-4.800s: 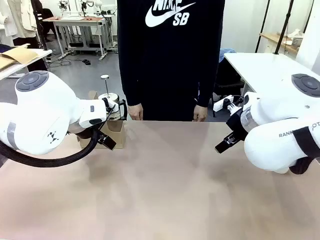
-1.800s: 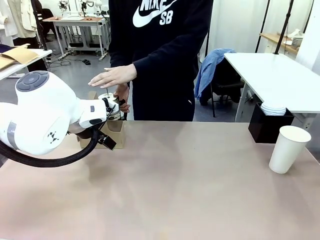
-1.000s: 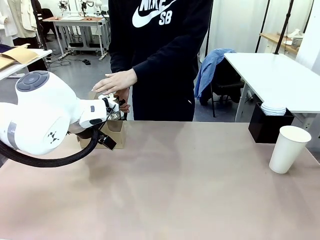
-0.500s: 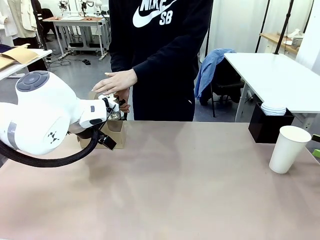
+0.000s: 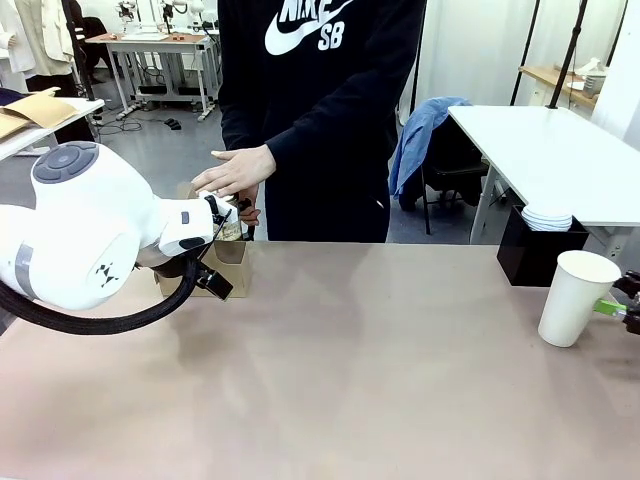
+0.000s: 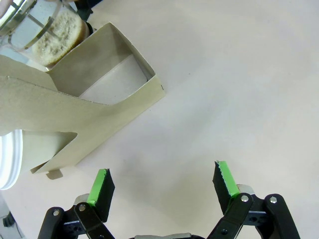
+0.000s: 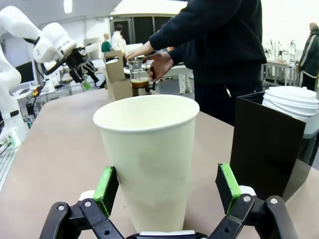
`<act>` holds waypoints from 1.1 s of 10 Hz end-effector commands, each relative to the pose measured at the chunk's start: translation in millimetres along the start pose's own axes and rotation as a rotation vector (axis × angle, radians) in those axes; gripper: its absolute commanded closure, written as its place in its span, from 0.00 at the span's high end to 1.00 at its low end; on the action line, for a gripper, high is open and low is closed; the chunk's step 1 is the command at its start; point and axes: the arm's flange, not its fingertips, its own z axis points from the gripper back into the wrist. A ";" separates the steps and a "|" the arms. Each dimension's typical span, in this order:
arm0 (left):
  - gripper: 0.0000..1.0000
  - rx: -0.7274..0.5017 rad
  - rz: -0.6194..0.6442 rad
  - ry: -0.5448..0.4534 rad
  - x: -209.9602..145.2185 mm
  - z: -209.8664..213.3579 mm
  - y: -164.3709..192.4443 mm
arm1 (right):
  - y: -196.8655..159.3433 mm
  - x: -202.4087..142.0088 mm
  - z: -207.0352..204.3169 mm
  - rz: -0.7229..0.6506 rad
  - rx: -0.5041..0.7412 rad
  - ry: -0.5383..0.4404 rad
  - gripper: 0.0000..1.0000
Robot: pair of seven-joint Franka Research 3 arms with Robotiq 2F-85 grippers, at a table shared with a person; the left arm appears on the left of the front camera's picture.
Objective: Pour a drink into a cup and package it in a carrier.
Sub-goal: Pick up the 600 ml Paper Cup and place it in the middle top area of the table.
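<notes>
The white paper cup stands upright at the table's right side. My right gripper reaches it from the right edge. In the right wrist view the cup sits between the open green pads of that gripper. The brown cardboard carrier stands at the far left, and the carrier lies just ahead of my open, empty left gripper, seen from the front as left gripper. Behind the carrier, a person's hand presses on a glass jug holding the brown drink.
A black box with stacked white lids stands behind the cup at the far right edge. The black box is close beside the cup. The person stands at the far side, near the centre. The table's middle is bare.
My right gripper has come into view from the right edge and brought its open pads around the cup. The person's hand has lowered onto the jug's top. The left arm has stayed still.
</notes>
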 end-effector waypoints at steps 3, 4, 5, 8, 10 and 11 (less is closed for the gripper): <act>1.00 -0.001 0.001 0.000 -0.2 0.1 0.4 | -4.8 -8.0 -26.8 0.001 -0.010 -0.006 1.00; 1.00 -0.001 0.001 0.000 -0.2 0.1 0.4 | -7.2 -10.8 -32.2 -0.007 -0.009 -0.001 1.00; 1.00 -0.001 0.001 0.000 -0.2 0.1 0.4 | -9.0 -11.1 -38.3 -0.018 -0.003 -0.006 1.00; 1.00 -0.001 0.001 0.000 -0.2 0.1 0.4 | -10.3 -11.3 -48.5 -0.049 0.020 -0.006 1.00; 1.00 -0.001 0.001 0.000 -0.2 0.1 0.4 | -8.6 -10.9 -57.5 -0.057 0.040 -0.001 1.00; 1.00 -0.001 0.001 0.000 -0.2 0.1 0.4 | -7.5 -9.3 -62.1 -0.062 0.049 -0.001 1.00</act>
